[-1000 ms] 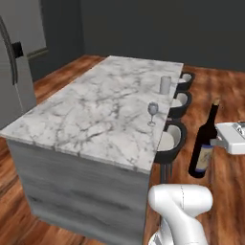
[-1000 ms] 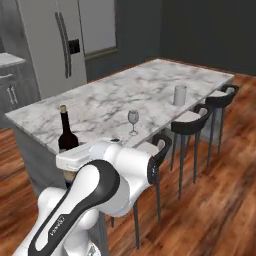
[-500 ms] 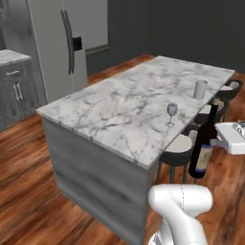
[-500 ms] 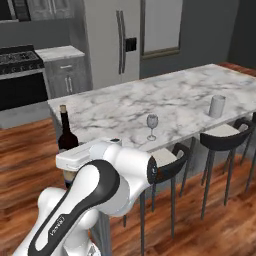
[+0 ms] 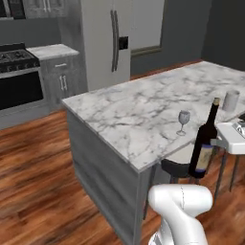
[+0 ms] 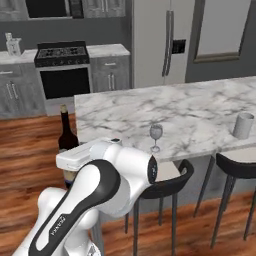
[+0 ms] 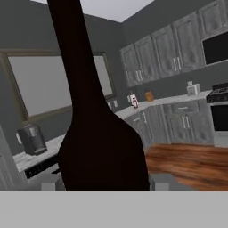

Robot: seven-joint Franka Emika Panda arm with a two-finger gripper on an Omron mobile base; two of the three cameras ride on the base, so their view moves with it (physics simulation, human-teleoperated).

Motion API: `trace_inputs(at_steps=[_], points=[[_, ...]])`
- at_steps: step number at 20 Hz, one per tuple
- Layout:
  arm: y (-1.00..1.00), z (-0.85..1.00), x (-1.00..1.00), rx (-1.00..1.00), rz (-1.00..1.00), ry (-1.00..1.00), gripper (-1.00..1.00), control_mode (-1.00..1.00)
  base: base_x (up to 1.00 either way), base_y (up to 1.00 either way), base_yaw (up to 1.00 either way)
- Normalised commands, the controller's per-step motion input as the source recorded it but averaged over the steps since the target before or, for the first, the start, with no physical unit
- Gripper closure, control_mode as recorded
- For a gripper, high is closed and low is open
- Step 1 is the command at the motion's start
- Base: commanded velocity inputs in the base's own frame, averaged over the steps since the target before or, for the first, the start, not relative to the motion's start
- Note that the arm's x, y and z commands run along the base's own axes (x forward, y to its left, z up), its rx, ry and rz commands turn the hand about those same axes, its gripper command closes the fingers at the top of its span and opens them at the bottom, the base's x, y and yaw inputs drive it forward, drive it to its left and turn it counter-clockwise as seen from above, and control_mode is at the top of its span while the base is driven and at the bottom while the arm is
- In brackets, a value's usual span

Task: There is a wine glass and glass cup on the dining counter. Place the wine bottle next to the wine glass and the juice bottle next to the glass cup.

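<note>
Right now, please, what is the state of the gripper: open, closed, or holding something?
Gripper: closed on the tall dark wine bottle with the tan cork top, carried upright beside the white marble dining counter.

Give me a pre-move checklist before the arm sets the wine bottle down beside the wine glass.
1. Grip on wine bottle: ok; bottle fills the hand view between the fingertips, gripper shut on it.
2. Bottle upright: ok in both base views.
3. Wine glass standing on the dining counter: ok.
4. Bare counter around the wine glass: ok.
5. Bottle base above counter height: not ok; it hangs below the counter edge, off the slab.
6. Glass cup well apart from the wine glass: ok.
</note>
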Motion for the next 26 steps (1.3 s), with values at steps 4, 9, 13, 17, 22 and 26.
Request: trace_inputs(at_steps=[4, 9, 13, 17, 22, 26], points=[[0.0, 0.0, 0.0, 0.0, 0.0, 0.0, 1.0, 1.0, 0.08, -0.61, 0.48], [0.0, 0.0, 0.0, 0.0, 0.0, 0.0, 1.0, 1.0, 0.22, -0.48, 0.4], [0.0, 0.0, 0.0, 0.0, 0.0, 0.0, 1.0, 1.0, 0.17, -0.39, 0.34], [-0.07, 0.0, 0.03, 0.0, 0.02, 0.0, 1.0, -1.0, 0.09, -0.27, 0.16], [-0.03, -0.28, 0.37, -0.03, -0.17, 0.0, 1.0, -1.0, 0.0, 0.0, 0.0], [0.0, -0.29, 0.57, -0.12, -0.38, 0.0, 1.0, -1.0, 0.0, 0.0, 0.0]])
